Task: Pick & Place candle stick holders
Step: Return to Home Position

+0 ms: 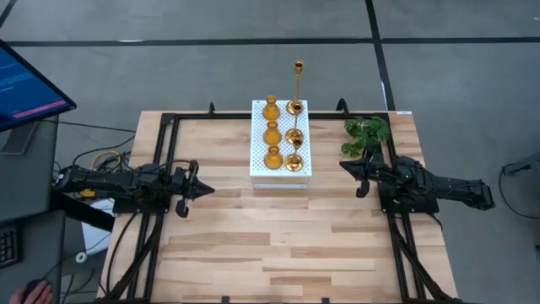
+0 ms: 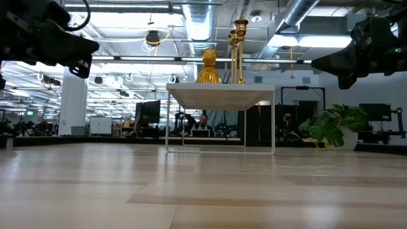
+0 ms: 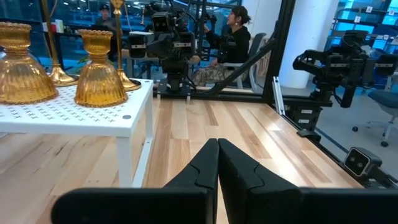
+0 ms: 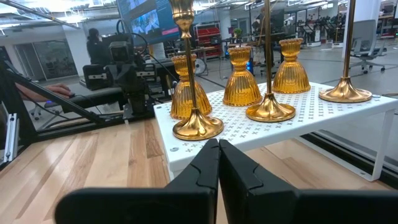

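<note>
Several shiny gold candle stick holders stand upright on their bases on a white perforated stand [image 1: 257, 169] at the table's far middle. Three squat ribbed ones [image 1: 272, 133] form the left column. Three flared-base stemmed ones [image 1: 294, 136] form the right column, and the far one has a tall thin stem [image 1: 298, 80]. The holders also show in the right wrist view [image 4: 241, 78] and the left wrist view [image 3: 99, 71]. My left gripper [image 1: 202, 189] is shut and empty, left of the stand. My right gripper [image 1: 348, 165] is shut and empty, right of the stand.
A green leafy plant [image 1: 368, 133] stands at the far right, just beyond my right gripper. Black frame rails [image 1: 160, 211] run along the table's left, right and far sides. Bare wood [image 1: 278, 245] lies in front of the stand. A monitor [image 1: 25, 84] stands off the table's left side.
</note>
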